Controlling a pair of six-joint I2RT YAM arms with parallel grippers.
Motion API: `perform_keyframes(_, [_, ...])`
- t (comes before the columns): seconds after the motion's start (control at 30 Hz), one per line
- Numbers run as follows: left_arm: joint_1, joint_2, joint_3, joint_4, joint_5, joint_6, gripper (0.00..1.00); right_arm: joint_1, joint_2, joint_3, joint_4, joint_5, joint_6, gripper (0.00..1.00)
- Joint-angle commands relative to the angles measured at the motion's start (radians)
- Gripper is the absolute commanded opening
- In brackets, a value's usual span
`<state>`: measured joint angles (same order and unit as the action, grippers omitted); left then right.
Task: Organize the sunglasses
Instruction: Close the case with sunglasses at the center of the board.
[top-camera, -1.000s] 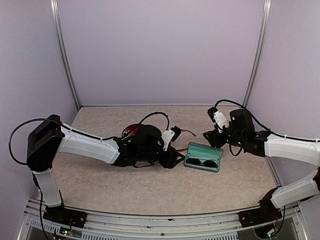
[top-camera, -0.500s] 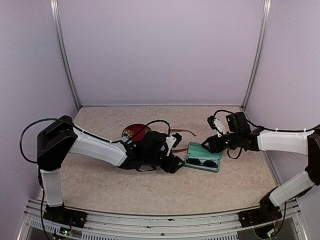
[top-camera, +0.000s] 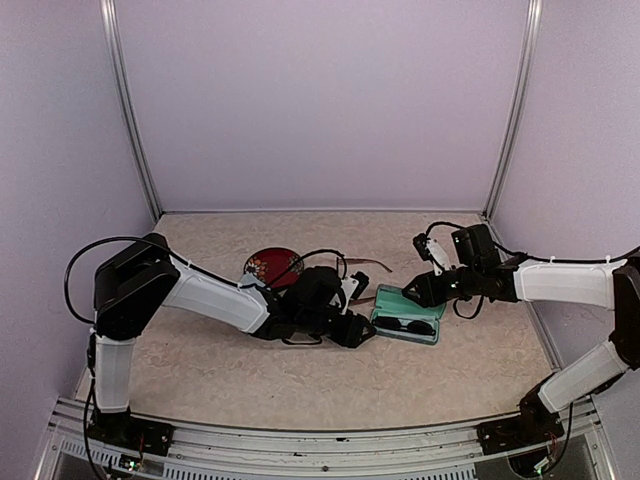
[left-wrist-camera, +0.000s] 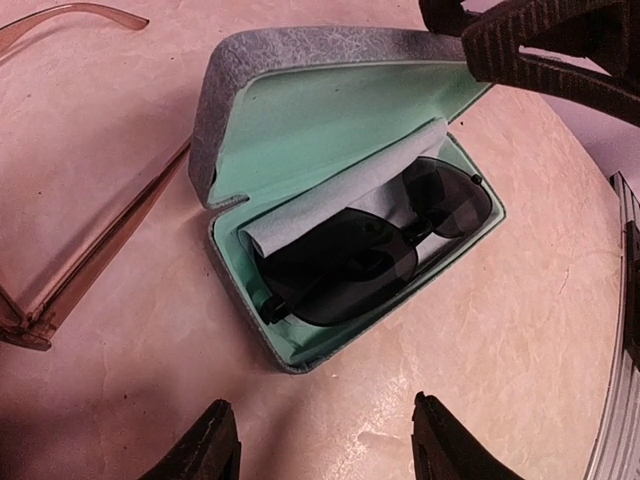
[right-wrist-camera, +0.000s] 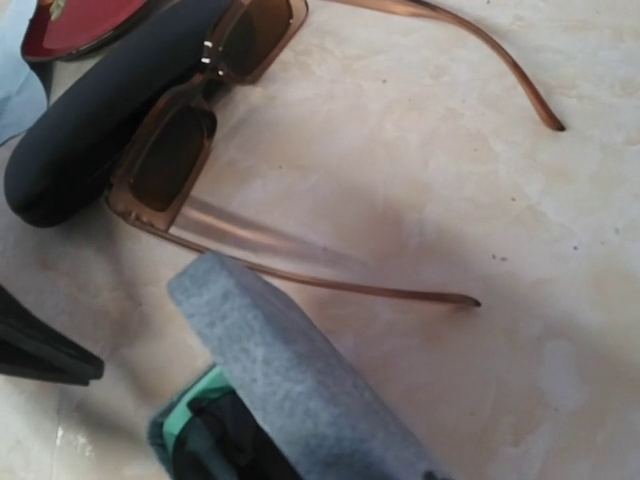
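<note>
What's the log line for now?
black sunglasses: in open case | brown sunglasses: on table | left end effector: open | right end effector: at lid

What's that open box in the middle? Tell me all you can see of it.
An oblong case, speckled grey outside, mint-green inside, lying on the table with its hinged lid raised. Folded black sunglasses rest in it on a pale cloth. The arm of the brown sunglasses runs beside its hinge.

No legible text — labels, brands, numbers — anywhere
</note>
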<state>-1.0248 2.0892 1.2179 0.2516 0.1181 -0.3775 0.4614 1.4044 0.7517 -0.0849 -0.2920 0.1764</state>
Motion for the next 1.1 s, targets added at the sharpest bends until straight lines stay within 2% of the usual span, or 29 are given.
perform_keyframes(0.0, [0.009,0.034,0.032,0.039,0.031,-0.042,0.57,-0.01,0.015,-0.003,-0.003,-0.019,-0.009,0.42])
perform_keyframes(0.47, [0.003,0.04,0.035,0.039,0.017,-0.032,0.56,-0.049,-0.024,-0.003,0.045,-0.001,0.038,0.49])
perform_keyframes(1.07, [-0.013,0.06,0.05,0.038,0.001,-0.038,0.52,-0.054,0.034,-0.029,0.05,-0.081,0.034,0.44])
